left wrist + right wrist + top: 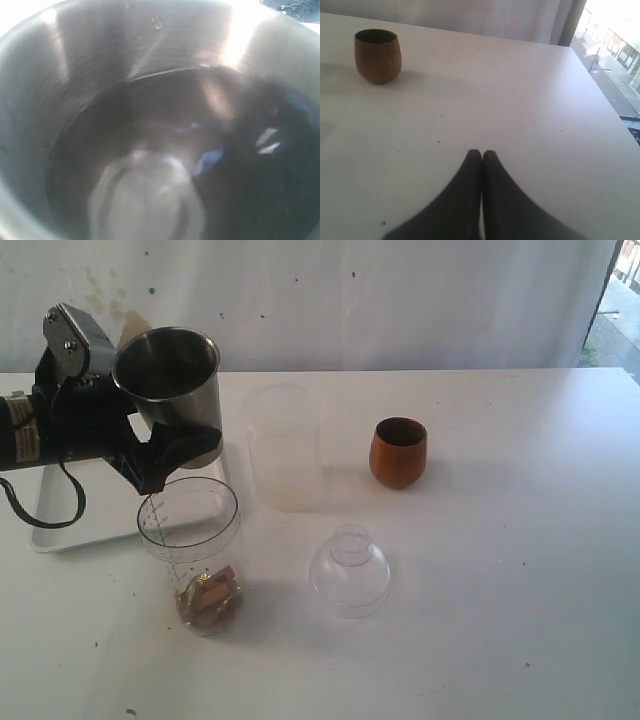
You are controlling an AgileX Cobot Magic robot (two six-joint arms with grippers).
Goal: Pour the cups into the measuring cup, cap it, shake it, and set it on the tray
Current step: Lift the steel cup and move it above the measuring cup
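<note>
Surface (500, 570), white and flecked with small dark specks, runs back to a pale, stained curtain (400, 300) with a strip of daylight at its edge. Beside the measuring cup (190, 550), which holds brown bits, lies the tray (85, 525), partly under the left arm. The left fingers (175, 448) pinch the steel tumbler (170, 375) close above that cup. Frosted cup (285, 445), clear domed lid (350, 575) and wooden cup (398, 452) stand on its other side. The right fingers (470, 190) are pressed together, well above the surface.
</note>
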